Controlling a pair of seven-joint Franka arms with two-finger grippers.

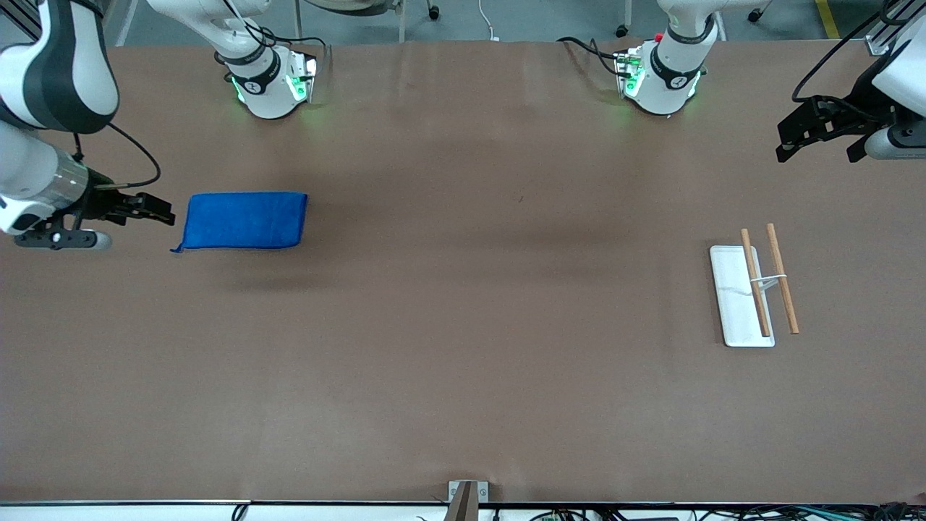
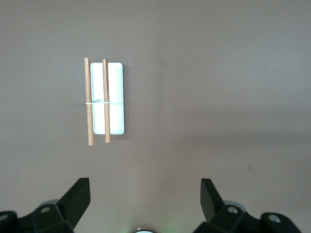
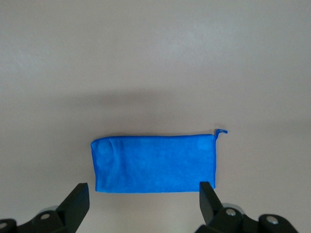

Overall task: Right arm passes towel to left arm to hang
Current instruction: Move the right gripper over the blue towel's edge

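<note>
Towel lies flat on the table at the right arm's end, untouched. Right tool hovers just beside it, spread wide. I'd pinch a short edge so it drapes. Left tool waits spread near the rack.

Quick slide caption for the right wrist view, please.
Open right end effector hovering over the folded blue towel lying flat on the brown table.
</note>
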